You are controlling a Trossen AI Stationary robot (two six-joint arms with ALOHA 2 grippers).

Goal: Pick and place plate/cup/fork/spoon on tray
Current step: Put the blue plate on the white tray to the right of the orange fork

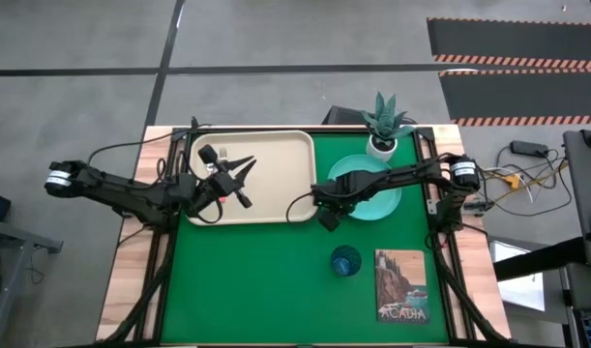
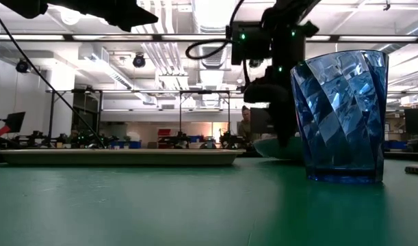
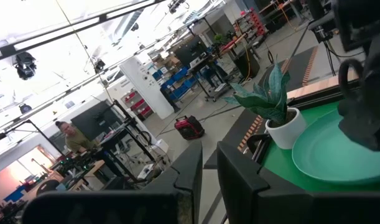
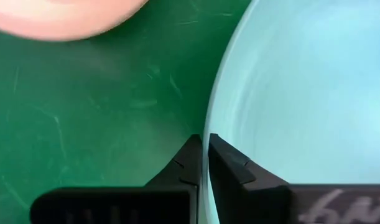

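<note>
The turquoise plate point(image 1: 372, 188) lies on the green mat right of the beige tray point(image 1: 276, 155); it also shows in the right wrist view point(image 4: 301, 93). My right gripper point(image 1: 326, 211) is shut on the plate's left rim. The dark-blue cup point(image 1: 345, 261) stands upright on the mat nearer the front, large in the low view point(image 2: 342, 116). My left gripper point(image 1: 239, 179) hovers over the tray's middle, fingers point(image 3: 193, 174) close together with nothing seen between them. A small pale thing point(image 1: 210, 155) lies on the tray's far left part; whether it is the fork or the spoon I cannot tell. My right gripper pinches the plate's rim point(image 4: 206, 134) at its edge nearest the tray, one finger on the mat side and one over the plate's inside. The fingers come from above, pointing down. Whether that edge is raised off the mat I cannot tell.
A white pot with a green plant point(image 1: 382, 130) stands just beyond the plate at the far edge. The "Acadia" picture card point(image 1: 403, 285) lies at the front right, beside the cup. Green mat between tray, cup and the near edge is bare.
</note>
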